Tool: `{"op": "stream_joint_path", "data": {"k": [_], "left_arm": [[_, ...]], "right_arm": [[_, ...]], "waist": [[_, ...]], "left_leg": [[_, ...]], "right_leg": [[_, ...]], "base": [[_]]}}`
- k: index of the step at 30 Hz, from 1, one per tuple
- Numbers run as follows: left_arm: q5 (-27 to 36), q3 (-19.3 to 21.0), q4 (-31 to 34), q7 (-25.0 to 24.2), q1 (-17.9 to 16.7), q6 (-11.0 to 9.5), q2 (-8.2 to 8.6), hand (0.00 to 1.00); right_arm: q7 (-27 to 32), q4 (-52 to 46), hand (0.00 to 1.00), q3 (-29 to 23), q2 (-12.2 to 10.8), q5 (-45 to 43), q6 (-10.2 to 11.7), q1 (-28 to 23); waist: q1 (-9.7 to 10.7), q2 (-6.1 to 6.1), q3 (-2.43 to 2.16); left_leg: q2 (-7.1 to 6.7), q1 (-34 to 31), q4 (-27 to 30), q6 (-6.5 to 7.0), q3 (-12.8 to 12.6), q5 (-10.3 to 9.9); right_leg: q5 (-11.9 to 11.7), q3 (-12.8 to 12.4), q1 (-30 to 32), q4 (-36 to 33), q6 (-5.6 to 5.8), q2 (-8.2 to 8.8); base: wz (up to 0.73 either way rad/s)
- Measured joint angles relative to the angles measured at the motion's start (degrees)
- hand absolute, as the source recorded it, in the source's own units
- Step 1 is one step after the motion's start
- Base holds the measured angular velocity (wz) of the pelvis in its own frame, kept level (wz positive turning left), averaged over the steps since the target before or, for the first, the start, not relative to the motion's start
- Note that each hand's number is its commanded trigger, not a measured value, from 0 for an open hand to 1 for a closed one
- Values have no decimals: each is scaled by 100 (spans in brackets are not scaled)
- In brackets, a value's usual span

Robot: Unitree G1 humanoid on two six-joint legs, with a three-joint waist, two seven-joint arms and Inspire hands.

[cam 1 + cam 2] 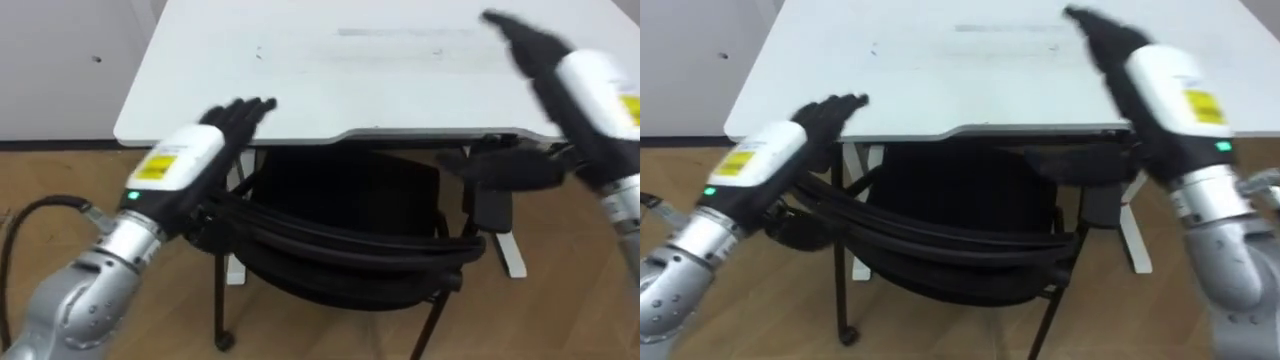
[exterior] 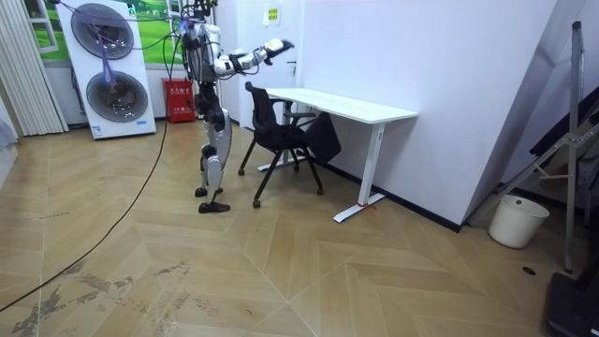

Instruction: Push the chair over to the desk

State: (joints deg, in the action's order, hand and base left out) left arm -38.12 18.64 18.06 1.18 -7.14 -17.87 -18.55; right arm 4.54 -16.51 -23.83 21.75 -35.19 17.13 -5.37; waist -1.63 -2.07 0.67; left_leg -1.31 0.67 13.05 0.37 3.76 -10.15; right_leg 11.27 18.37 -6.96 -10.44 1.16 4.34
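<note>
Chair: the black chair (image 1: 350,240) is right in front of me, with its back to me and its seat partly under the white worktop (image 1: 350,70)
My left robot hand (image 1: 200,150): fingers out straight and apart, holding nothing; it is by the left end of the chair's back, just at the worktop's edge, and I cannot tell if it touches the chair
My right robot hand (image 1: 575,85): fingers out straight too, holding nothing; it is up over the right side of the worktop, away from the chair
Where I stand: on the wood floor (image 2: 281,271) behind the chair, both arms held out
What could go wrong, one: I think that if only my left robot hand pushes, the chair may turn sideways and not go in straight
What could go wrong, two: my fingers are close to the worktop's edge, so a push could bump or pinch them there
What could go wrong, three: the chair's arm or back may hit the worktop or its leg and stop
What could go wrong, four: my right robot hand may come down on the worktop and miss the chair
Bucket (image 2: 517,220): white, by the far wall, well away from me; I cannot see inside it
Washing machines (image 2: 112,65): two, one on top of the other; I cannot tell what is inside
</note>
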Motion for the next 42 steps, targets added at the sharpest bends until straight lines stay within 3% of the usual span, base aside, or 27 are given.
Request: {"op": "stream_joint_path", "data": {"k": [1, 2, 3, 4, 6, 9, 14, 16, 18, 19, 21, 22, 24, 29, 33, 37, 40, 42], "left_arm": [[133, 296, 51, 321, 8, -38, 0, 0], [357, 860, 93, 892, 10, -91, 3, 0], [538, 1323, 125, 1362, -11, -103, 53, 0], [627, 1566, 142, 1544, -36, -131, 103, 0], [1171, 2317, 113, 2224, -126, -203, 208, 0], [1810, 2863, 74, 2935, -265, -207, 242, 0], [2998, 3223, -459, 4026, -935, -88, 340, 0], [3450, 3158, -816, 4379, -1190, -11, 498, 0], [4123, 2976, -1542, 4666, -1561, 63, 740, 0], [4358, 2903, -1767, 4725, -1660, 98, 787, 0], [5331, 2408, -2848, 4892, -1991, 255, 928, 0], [5599, 2238, -3171, 4893, -2043, 303, 956, 0], [6375, 1935, -4347, 4820, -2075, 397, 1128, 0], [6725, 1186, -6612, 4336, -2479, 481, 1302, 0], [6717, 740, -7968, 3657, -2498, 791, 1341, 0], [6467, 101, -8441, 2894, -2384, 1088, 1338, 0], [5940, -195, -8542, 2362, -1965, 1343, 1308, 0], [5353, -488, -8541, 2036, -1566, 1501, 1266, 0]], "right_arm": [[233, -11, 0, -166, 3, 12, 49, -36], [669, -12, 0, -456, 12, 58, 106, -50], [1113, -11, 0, -728, 11, 201, 157, -53], [1314, -11, 0, -889, 11, 259, 188, -57], [2124, 25, 0, -1543, 14, 602, 232, -63], [3132, 23, 0, -2216, 23, 1243, 232, -206], [4308, 25, 0, -2701, -66, 2475, 166, -952], [4541, 99, 0, -2682, -298, 2884, 108, -1301], [4689, 347, 0, -2593, -746, 3347, -101, -1898], [4721, 453, 0, -2497, -858, 3470, -132, -2030], [4785, 1047, 0, -1987, -1274, 3822, -282, -2492], [4774, 1276, 0, -1833, -1393, 3867, -325, -2602], [4633, 2209, 0, -1433, -1641, 4125, -466, -2841], [4024, 4966, 0, -630, -1673, 4269, -576, -3065], [3226, 7160, 0, 40, -1666, 4497, -862, -2680], [2301, 8187, 0, 518, -1657, 4748, -1156, -2164], [1614, 8514, 0, 713, -1576, 4774, -1425, -1765], [1229, 8715, 0, 1125, -1390, 4464, -1647, -1346]], "waist": [[40, 16, -24], [90, 69, -84], [106, 120, -117], [102, 148, -135], [126, 150, -130], [173, 133, -124], [255, 171, -93], [269, 179, -89], [252, 187, -97], [244, 195, -106], [229, 272, -138], [234, 261, -133], [185, 329, -173], [137, 387, -187], [137, 423, -181], [314, 422, -172], [348, 399, -158], [322, 374, -135]], "left_leg": [[-3, 6, -25, 0, -10, 0], [-9, 58, -60, 1, -39, 0], [-5, 112, -116, 3, -139, 2], [-2, 138, -145, 3, -213, 2], [-2, 206, -167, 5, -376, 1], [-1, 212, -167, 18, -420, -7], [11, 197, -132, 82, -520, -67], [3, 178, -128, 91, -543, -77], [7, 153, -152, 104, -631, -84], [11, 148, -164, 107, -658, -86], [57, 123, -162, 123, -742, -119], [57, 112, -157, 127, -754, -133], [64, 112, -169, 148, -856, -161], [67, 266, -190, 173, -970, -237], [66, 435, -165, 141, -969, -326], [39, 502, -130, 136, -895, -319], [27, 492, -131, 175, -874, -279], [21, 485, -134, 185, -898, -271]], "right_leg": [[0, -27, -5, 0, 1, 1], [1, -105, -8, -4, 4, 7], [3, -146, -16, -5, 8, 15], [7, -175, -16, -5, 16, 21], [25, -262, -50, -22, 43, 41], [36, -258, -50, -25, 54, 47], [64, -413, 7, -24, 79, 32], [70, -426, 46, -35, 84, 48], [68, -568, 160, -143, 86, 54], [68, -594, 184, -152, 86, 54], [65, -690, 236, -201, 91, 62], [64, -692, 252, -210, 94, 70], [57, -815, 312, -235, 113, 67], [66, -994, 217, -218, 141, 65], [89, -1068, 40, -201, 173, 56], [115, -1017, -71, -111, 191, 66], [110, -963, -76, -105, 189, 74], [104, -984, -53, -116, 190, 72]], "base": [[-12], [-16], [-23], [-32], [-18], [-2], [-6], [-7], [-21], [-28], [-23], [-18], [-22], [-15], [0], [11], [4], [0]]}}
